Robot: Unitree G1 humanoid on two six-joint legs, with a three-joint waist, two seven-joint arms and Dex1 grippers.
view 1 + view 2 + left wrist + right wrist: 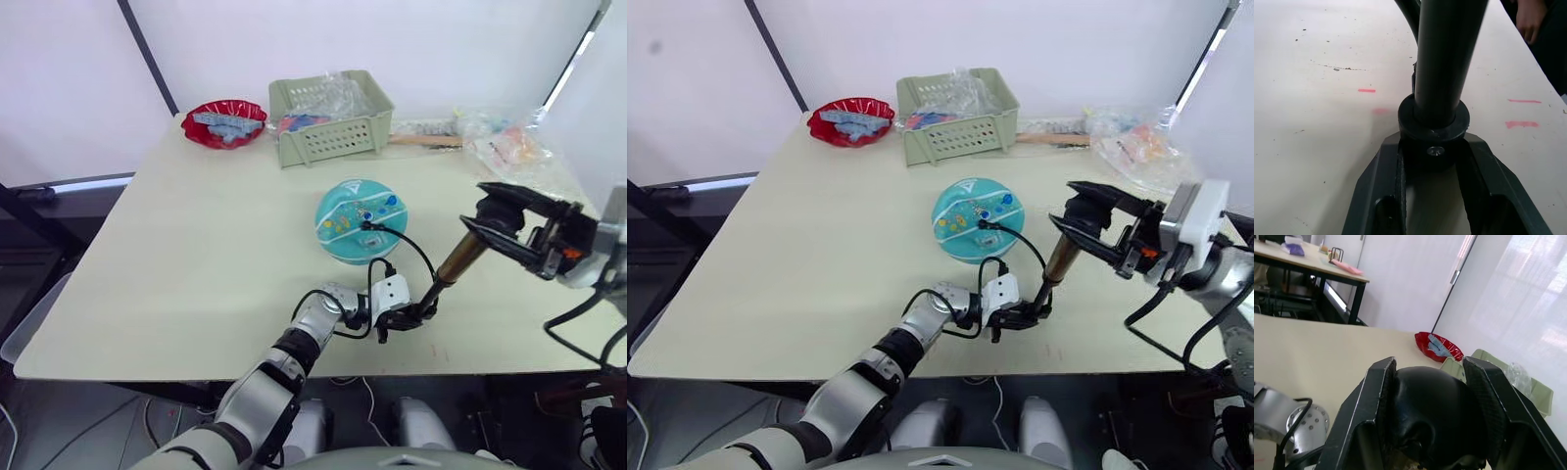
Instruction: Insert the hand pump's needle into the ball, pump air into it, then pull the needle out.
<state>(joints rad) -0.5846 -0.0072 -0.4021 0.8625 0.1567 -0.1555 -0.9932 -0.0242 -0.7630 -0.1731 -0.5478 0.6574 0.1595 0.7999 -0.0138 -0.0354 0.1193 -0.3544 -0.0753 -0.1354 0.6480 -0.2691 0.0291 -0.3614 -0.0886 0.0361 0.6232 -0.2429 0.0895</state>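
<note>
The pump (458, 257) stands tilted at the right centre of the left eye frame, its black foot on the table (186, 255) and its gold barrel leaning up toward the right. The left gripper (402, 318), low in the middle of the frame, has its fingers (1382, 176) closed narrowly on either side of the foot. The right gripper (502, 217), at the right edge, clamps the black T-handle between its two fingers (1369, 401). The ball (360, 220) lies on the table just above the frame's centre, up and left of the pump. The thin black hose (404, 238) arcs from the pump's foot over to the top of the ball, where its fitting touches the surface; the needle itself is too small to make out. A green basket (331, 117) sits near the top centre, a red bowl (224, 122) at the upper left, and crumpled plastic bags (505, 142) at the upper right
</note>
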